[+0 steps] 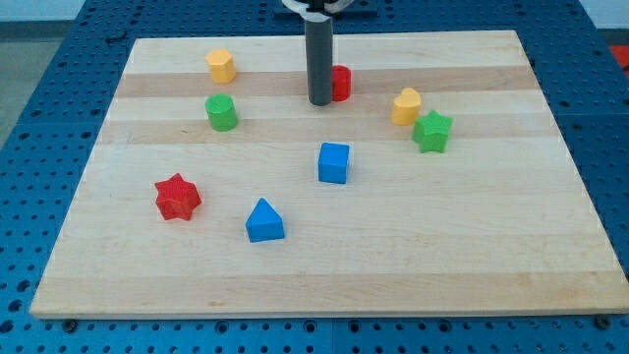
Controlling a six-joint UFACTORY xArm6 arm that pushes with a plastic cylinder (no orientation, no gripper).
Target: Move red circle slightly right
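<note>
Red circle (341, 84): near the view's top centre of the surface (324, 265). Its left part is hidden behind the rod; only the right portion shows, so its outline is hard to confirm. A round block, so no long axis or facing can be read.

My tip (320, 103): lower end of a smooth, dark grey cylindrical rod, upright, touching or just beside the red circle's left side; contact cannot be confirmed. Rod's upper end meets a pale mount, cut off at the view's top edge. No gripper on this arm, so no spread or pinch to report.

Surface: pale wooden board with lengthwise plank grain, resting on a blue perforated base (39, 69).

Other blocks, all matte and solid-coloured:
- yellow block (221, 66), top left, shape unclear.
- green cylinder (221, 112), just below it.
- yellow block at right (406, 106), touching or just beside the green star (432, 132).
- blue cube (333, 162), centre.
- red star (177, 197), lower left.
- blue triangle (263, 221), right of the red star.
</note>
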